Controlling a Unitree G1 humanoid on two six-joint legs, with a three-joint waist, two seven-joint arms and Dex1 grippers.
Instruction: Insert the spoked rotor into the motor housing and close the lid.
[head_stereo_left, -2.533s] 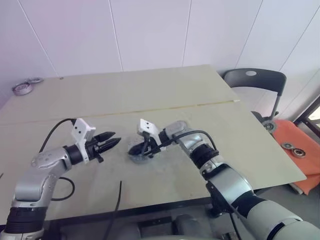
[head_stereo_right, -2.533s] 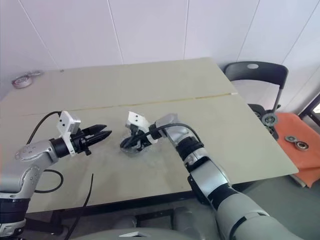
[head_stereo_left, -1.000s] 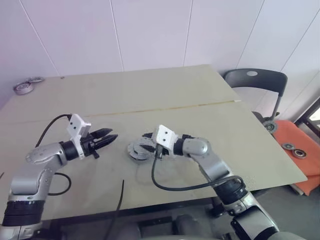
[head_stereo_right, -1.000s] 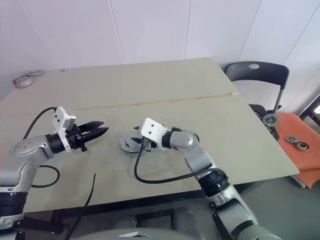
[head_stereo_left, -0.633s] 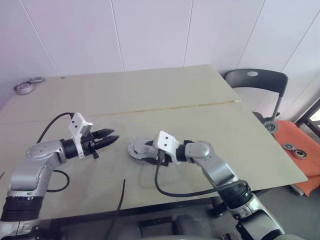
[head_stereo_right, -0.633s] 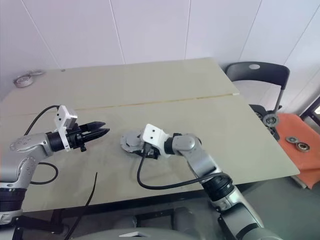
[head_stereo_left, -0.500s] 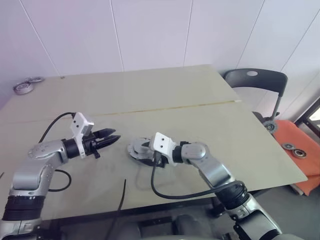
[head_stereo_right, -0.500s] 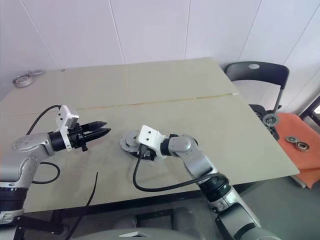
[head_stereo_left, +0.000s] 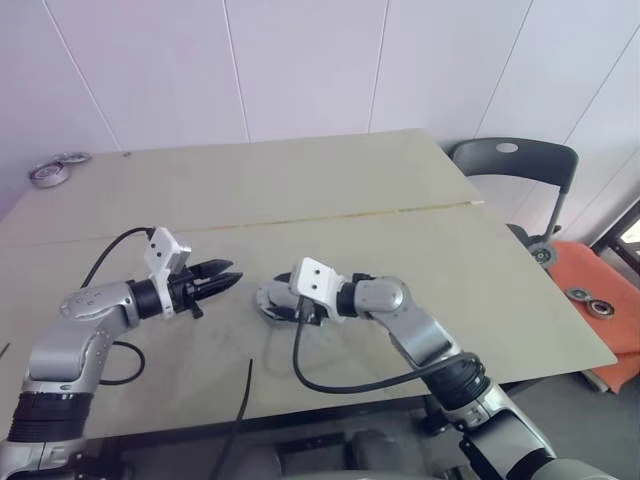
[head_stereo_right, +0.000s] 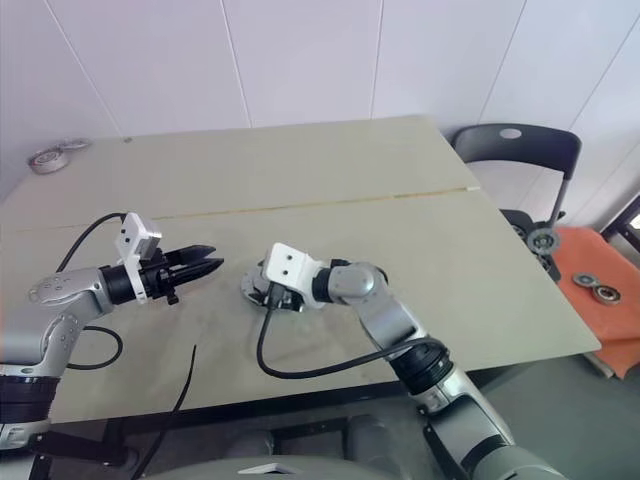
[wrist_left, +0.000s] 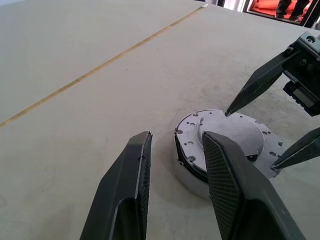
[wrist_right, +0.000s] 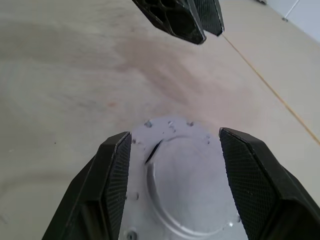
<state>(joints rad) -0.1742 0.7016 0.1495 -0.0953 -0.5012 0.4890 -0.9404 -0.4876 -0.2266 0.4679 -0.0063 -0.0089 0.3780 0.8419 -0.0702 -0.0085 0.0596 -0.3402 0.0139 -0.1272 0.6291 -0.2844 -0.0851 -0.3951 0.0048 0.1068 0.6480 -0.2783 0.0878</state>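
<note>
the motor housing (wrist_left: 225, 147), silver lid on top, sits mid-table (head_stereo_left: 300, 180) with bare surface all round. right gripper (wrist_right: 175, 150) straddles it, fingers spread, not clamped — left gripper (wrist_left: 175, 165) just beside, part open, empty.

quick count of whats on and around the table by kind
round silver-lidded motor housing: 1
tape rolls at the far left table corner: 2
black-fingered grippers, left and right: 2
grey chair: 1
metal rings on the orange surface: 2
total: 8
</note>
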